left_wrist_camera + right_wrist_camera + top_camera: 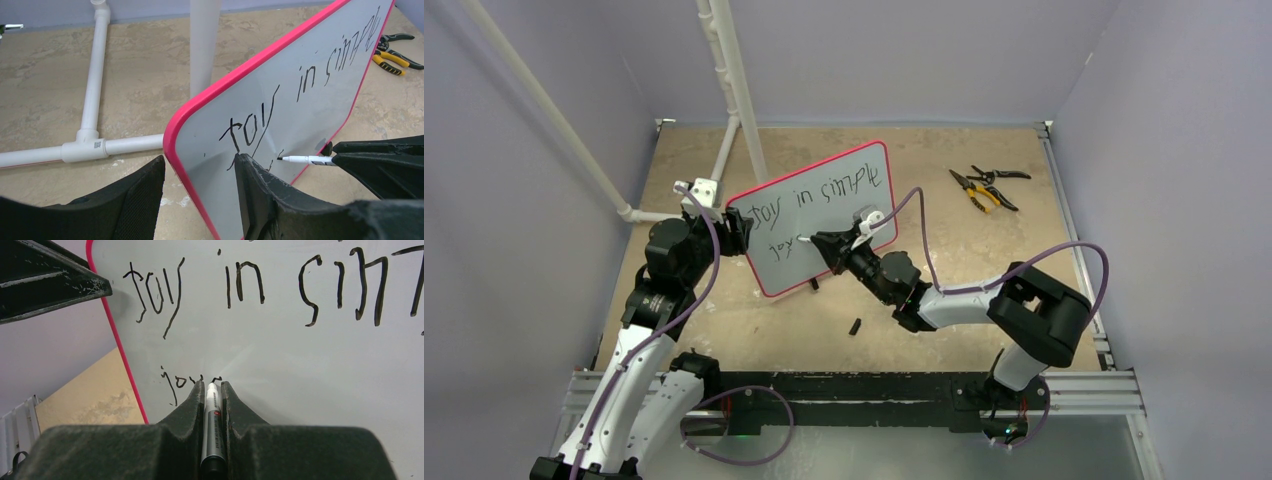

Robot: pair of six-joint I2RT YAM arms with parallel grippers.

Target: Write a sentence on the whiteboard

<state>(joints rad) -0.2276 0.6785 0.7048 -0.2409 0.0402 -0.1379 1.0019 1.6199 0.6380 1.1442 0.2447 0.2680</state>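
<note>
**Setup.** Tan mottled tabletop [944, 300]. On it stands the whiteboard [824, 215], a pale rectangular panel with rounded corners and a red-pink rim. It is tilted up with its writing face towards the arms. In the top view its long axis runs from near-left to far-right.

**Left gripper** [742, 232]. Black, two-finger, straddling the board's left rim. One finger lies on the writing face and the other sits behind. Contact at the rear finger is not visible, so I cannot tell whether it is truly clamped.

**Right gripper** [212, 385]. Clenched on a slim white-barrelled black marker [212, 410], which is seated in the groove between the fingers and points straight at the board face.

**The sentence** [245, 282]. Thin black uneven lettering. The top line reads roughly "joy in simple". The second line [180, 381] so far shows "joy" and the start of another stroke.

**Key relation.** The marker tip meets the face just right of that fresh stroke, low on the board's left half. The blank face lies to the tip's right, along the board's long axis. Judgement: the right arm continues rightward while the left steadies the board, and the task is well along.
</note>
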